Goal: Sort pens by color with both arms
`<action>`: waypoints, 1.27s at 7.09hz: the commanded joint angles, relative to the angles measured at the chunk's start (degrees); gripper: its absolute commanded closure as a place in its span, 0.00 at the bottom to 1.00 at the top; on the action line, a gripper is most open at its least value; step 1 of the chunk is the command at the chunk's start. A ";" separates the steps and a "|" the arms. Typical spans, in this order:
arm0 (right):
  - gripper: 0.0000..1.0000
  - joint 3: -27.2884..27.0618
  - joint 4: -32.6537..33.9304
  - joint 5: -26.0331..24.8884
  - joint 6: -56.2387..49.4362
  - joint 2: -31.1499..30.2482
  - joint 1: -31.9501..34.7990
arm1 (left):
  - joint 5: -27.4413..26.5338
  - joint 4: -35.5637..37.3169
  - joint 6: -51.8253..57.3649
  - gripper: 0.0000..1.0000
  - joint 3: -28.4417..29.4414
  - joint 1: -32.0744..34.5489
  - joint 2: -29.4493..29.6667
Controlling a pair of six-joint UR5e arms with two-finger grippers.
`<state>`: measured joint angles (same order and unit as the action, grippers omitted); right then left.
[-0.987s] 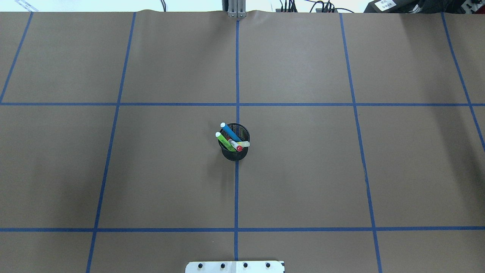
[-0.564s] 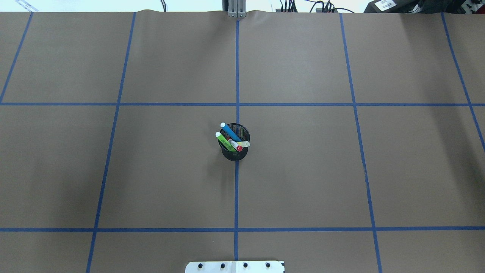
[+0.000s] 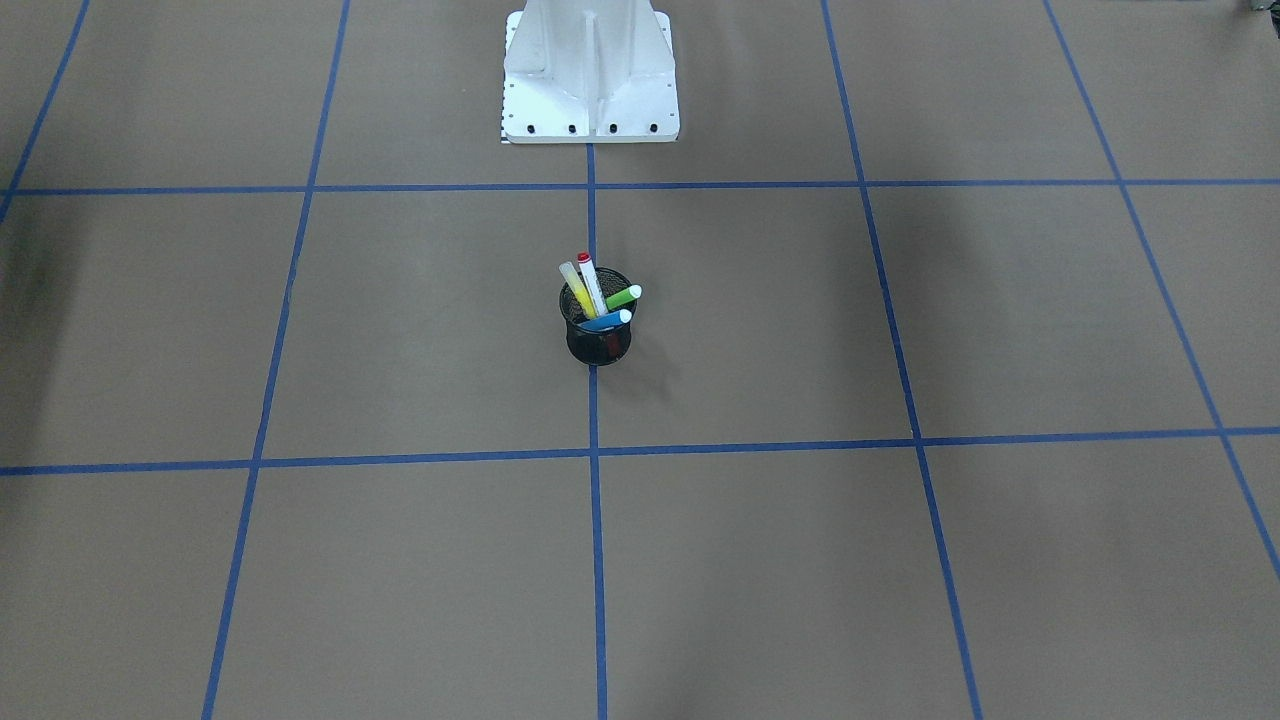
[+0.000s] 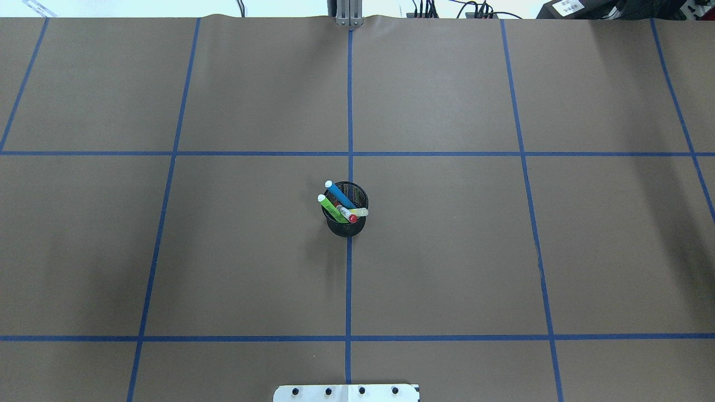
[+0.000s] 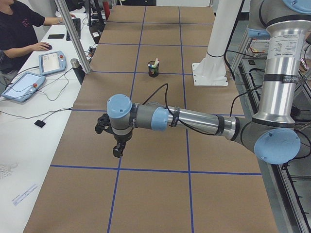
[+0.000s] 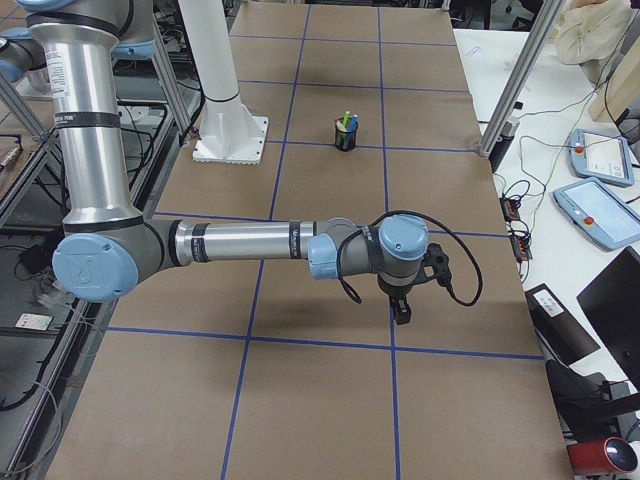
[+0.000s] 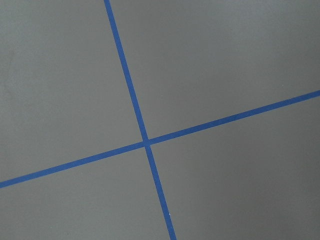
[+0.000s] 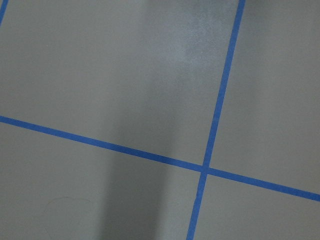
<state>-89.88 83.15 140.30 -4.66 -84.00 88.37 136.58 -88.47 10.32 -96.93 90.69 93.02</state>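
Pens (image 4: 342,205) stand bunched in the black mesh cup (image 4: 346,226): blue pen (image 4: 338,194), green pen (image 4: 330,207), yellow pen (image 4: 360,212) and red-capped white pen (image 4: 347,214), all leaning on its rim. The cup sits on the centre tape line (image 4: 348,279) of the table (image 4: 447,268), well apart from every edge and from the pedestal base (image 3: 590,70). The left gripper (image 5: 116,151) and right gripper (image 6: 402,312) hang over tape crossings (image 7: 145,142) toward opposite table ends, well apart from the cup; whether their fingers are spread or pressed together cannot be told.
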 commanded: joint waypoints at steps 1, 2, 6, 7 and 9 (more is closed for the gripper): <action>0.01 -2.93 0.79 -0.11 4.27 4.44 -6.59 | 0.00 -0.04 0.05 0.00 0.08 -0.08 -0.47; 0.01 -3.20 1.48 -2.81 13.19 8.90 -11.33 | 0.00 -0.04 -0.04 0.00 0.08 -0.08 -0.47; 0.02 -3.29 13.61 -5.48 18.37 25.44 -22.60 | 0.09 0.05 -0.21 0.00 0.08 -0.08 -0.56; 0.02 -3.20 15.36 -5.65 19.68 28.86 -25.15 | 0.09 0.14 -0.22 0.00 0.08 -0.08 -0.55; 0.02 -2.76 15.81 -7.75 23.63 34.23 -30.69 | 0.09 0.14 -0.22 0.00 0.17 -0.08 -0.55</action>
<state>-92.96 98.41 133.79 16.52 -53.51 61.50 136.67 -88.34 10.11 -96.81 90.62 92.46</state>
